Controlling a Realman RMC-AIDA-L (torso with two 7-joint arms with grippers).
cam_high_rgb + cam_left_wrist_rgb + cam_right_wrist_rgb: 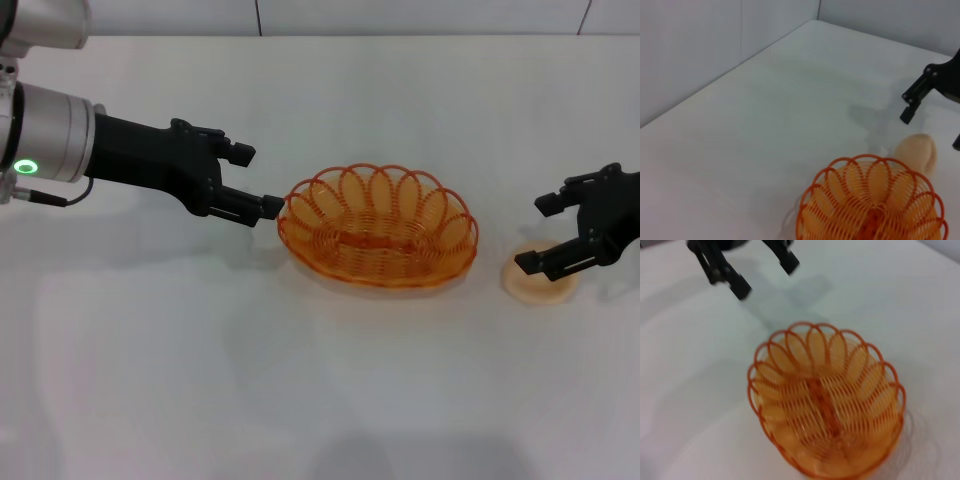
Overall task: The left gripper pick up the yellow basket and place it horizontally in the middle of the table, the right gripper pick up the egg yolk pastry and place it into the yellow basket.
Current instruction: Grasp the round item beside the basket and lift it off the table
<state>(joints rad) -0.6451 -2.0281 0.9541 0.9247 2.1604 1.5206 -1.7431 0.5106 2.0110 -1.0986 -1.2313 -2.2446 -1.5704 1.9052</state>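
Note:
The yellow basket stands upright, long side across, in the middle of the table. It is empty. My left gripper is open and empty just off the basket's left end, its lower fingertip close to the rim. The egg yolk pastry lies on the table right of the basket. My right gripper is open, low over the pastry's far side, with nothing held. The left wrist view shows the basket, the pastry and the right gripper. The right wrist view shows the basket and the left gripper.
A grey wall runs along the table's far edge. White tabletop lies in front of the basket and to both sides.

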